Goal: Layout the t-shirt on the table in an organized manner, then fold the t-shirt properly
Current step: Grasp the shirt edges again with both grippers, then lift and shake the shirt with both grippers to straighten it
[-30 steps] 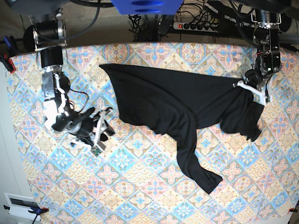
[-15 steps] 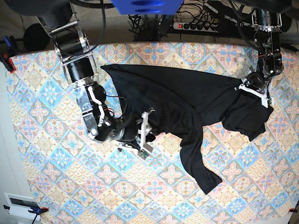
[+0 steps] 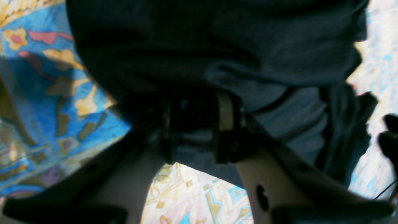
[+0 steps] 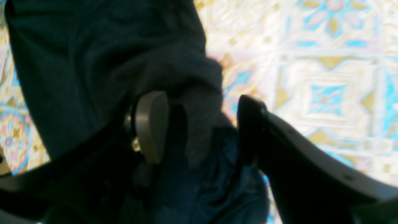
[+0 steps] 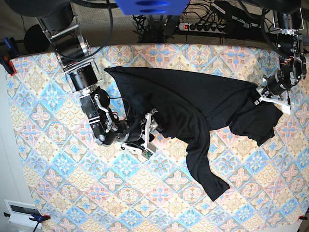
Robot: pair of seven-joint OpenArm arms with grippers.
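The black t-shirt [image 5: 193,101] lies crumpled across the table [image 5: 48,159], one sleeve trailing toward the front. My right gripper [image 5: 152,132] sits at the shirt's lower left hem. In the right wrist view the right gripper [image 4: 199,127] is open, with a fold of the t-shirt [image 4: 77,62] standing loosely between its fingers [image 4: 150,124]. My left gripper [image 5: 275,100] rests at the shirt's far right corner. In the left wrist view the left gripper [image 3: 196,130] has its jaws parted, with the t-shirt [image 3: 248,46] lying in and over the gap.
A power strip [image 5: 203,26] and cables lie behind the table's back edge. A clamp [image 5: 7,63] grips the left edge. A small white box [image 5: 19,212] sits off the front left corner. Patterned table cloth [image 4: 326,77] shows right of the right gripper.
My right arm swung from the bare left side to the shirt's lower hem and opened wider. The left gripper's jaws parted, and the shirt's right corner settled flatter, further right.
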